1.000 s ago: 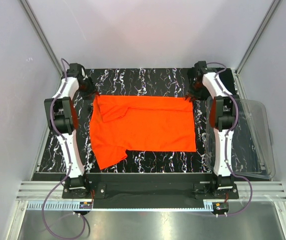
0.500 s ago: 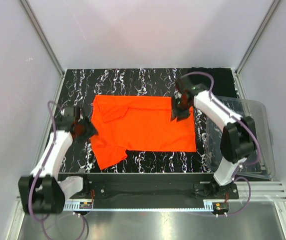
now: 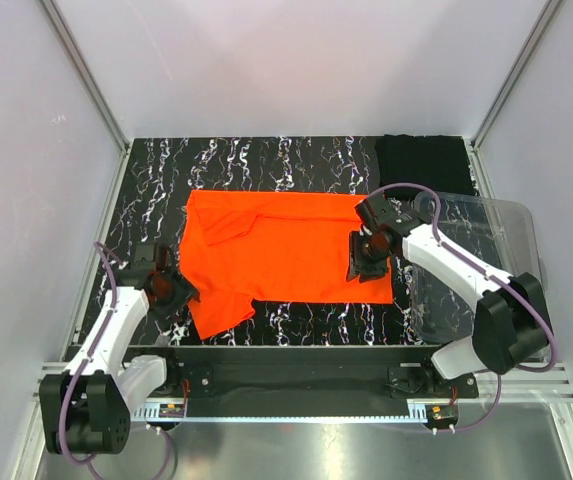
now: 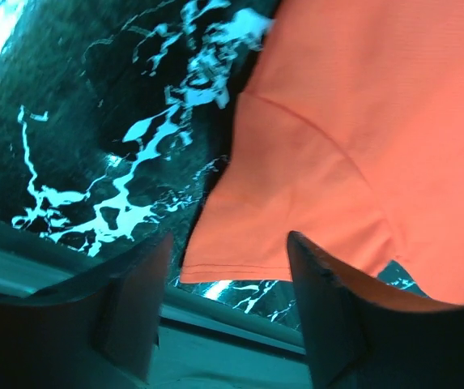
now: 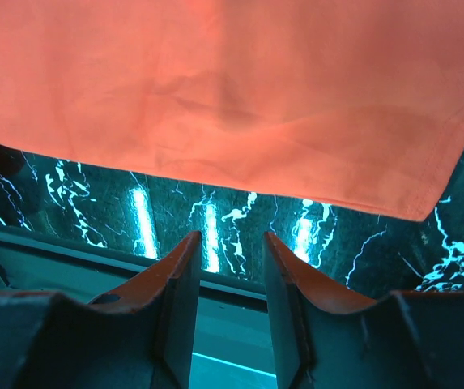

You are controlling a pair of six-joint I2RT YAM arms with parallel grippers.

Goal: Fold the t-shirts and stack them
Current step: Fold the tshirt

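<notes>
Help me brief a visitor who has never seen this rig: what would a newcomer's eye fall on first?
First, the bright orange-red t-shirt, lying partly folded mid-way across the black marbled table. Next, the two arms reaching to its near edge: the left gripper at the near-left sleeve, the right gripper above the near-right corner, both open and holding nothing. A black t-shirt lies in the far right corner, behind the clear plastic bin.

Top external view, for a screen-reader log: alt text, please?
An orange-red t-shirt lies partly folded on the black marbled table, the left pincer by its near-left sleeve, the right pincer over its near-right corner. A black t-shirt lies at the far right, behind a clear bin.
</notes>
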